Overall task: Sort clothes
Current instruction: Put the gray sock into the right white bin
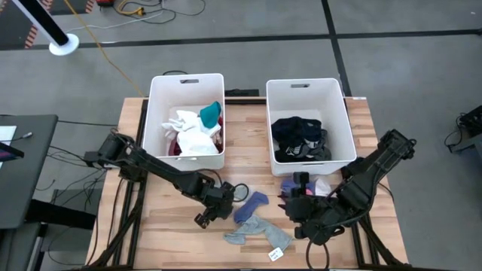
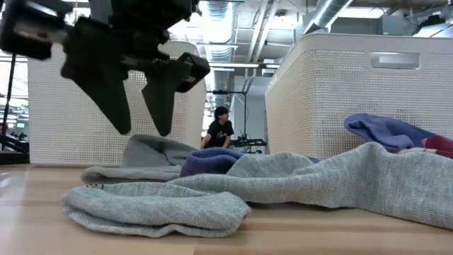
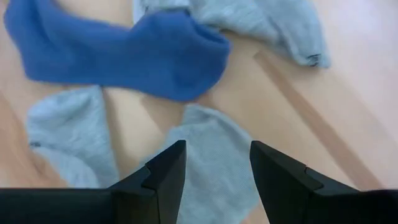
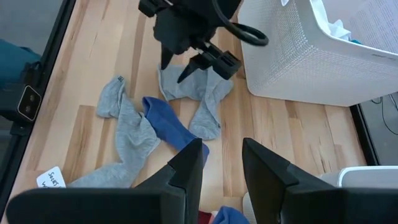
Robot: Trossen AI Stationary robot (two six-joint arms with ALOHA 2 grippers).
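From the right wrist is a handwritten, unreadable tag [image 4: 51, 179] seen, at seven o'clock of the blue sock [image 4: 168, 127]. Both the left gripper [image 4: 186, 64] and right gripper [image 4: 222, 163] are parted, empty.

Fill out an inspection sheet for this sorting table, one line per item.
Surface: wooden table, bare around the pile.
Job's things: blue sock and grey socks loose at the front; light clothes in left bin; dark clothes in right bin.
Clutter: paper tag by the grey socks.
Grippers: left pincer open over a grey sock, empty; right pincer open, empty.
Cables: yellow cable on the floor.
Surroundings: person in the background.
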